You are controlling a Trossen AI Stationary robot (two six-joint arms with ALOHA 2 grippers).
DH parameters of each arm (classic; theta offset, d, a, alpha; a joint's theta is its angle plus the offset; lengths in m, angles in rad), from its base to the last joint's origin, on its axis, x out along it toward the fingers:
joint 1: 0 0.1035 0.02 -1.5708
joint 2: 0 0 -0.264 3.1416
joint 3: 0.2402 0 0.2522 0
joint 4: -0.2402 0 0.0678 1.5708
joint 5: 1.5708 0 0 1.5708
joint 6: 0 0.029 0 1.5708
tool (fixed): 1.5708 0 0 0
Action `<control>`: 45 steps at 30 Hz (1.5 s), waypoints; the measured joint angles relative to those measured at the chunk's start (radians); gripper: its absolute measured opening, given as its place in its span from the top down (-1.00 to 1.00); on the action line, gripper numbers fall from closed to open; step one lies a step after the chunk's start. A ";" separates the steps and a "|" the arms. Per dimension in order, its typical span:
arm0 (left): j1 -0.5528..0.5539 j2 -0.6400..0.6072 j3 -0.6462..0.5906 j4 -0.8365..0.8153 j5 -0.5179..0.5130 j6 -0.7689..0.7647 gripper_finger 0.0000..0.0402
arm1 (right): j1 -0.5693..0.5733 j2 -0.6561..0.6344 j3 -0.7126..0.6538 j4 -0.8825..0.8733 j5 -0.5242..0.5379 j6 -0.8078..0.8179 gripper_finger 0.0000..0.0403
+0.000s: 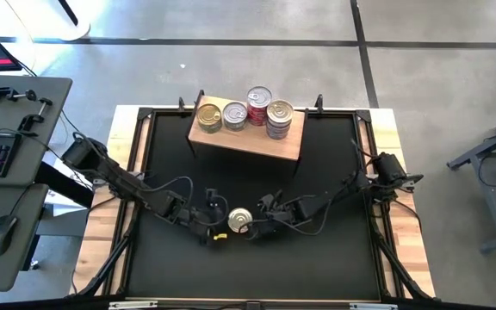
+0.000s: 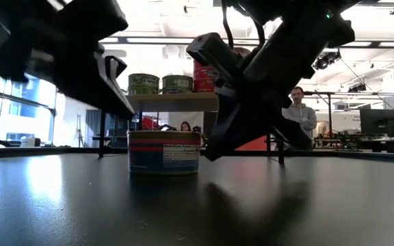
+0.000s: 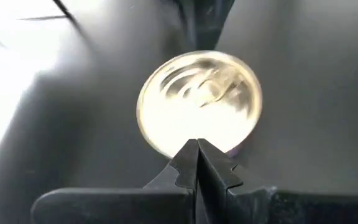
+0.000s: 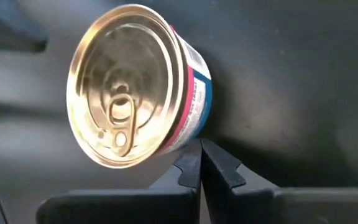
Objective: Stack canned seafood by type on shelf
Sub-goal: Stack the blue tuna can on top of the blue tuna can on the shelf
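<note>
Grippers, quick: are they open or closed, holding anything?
Left gripper: closed, empty, beside the can.
Right gripper: closed, empty, beside it too.

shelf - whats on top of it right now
The shelf carries tins in a row: two with greenish labels on the left, then a red stack and another stack. What lies beneath each stack's top tin is partly hidden.

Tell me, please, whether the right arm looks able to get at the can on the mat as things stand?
Probably yes: the right gripper, fingers shut, sits right beside the can with nothing between; it would need to open first.
</note>
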 joint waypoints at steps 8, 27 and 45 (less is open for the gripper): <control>-0.011 0.067 -0.001 0.035 -0.053 0.138 1.00 | -0.002 0.001 -0.001 -0.015 0.000 0.034 1.00; -0.004 0.063 -0.020 0.001 -0.043 0.065 1.00 | -0.039 -0.013 -0.001 0.014 0.000 0.003 1.00; 0.026 0.087 -0.021 0.120 -0.001 -0.067 1.00 | -0.039 -0.016 -0.001 0.023 -0.002 -0.008 1.00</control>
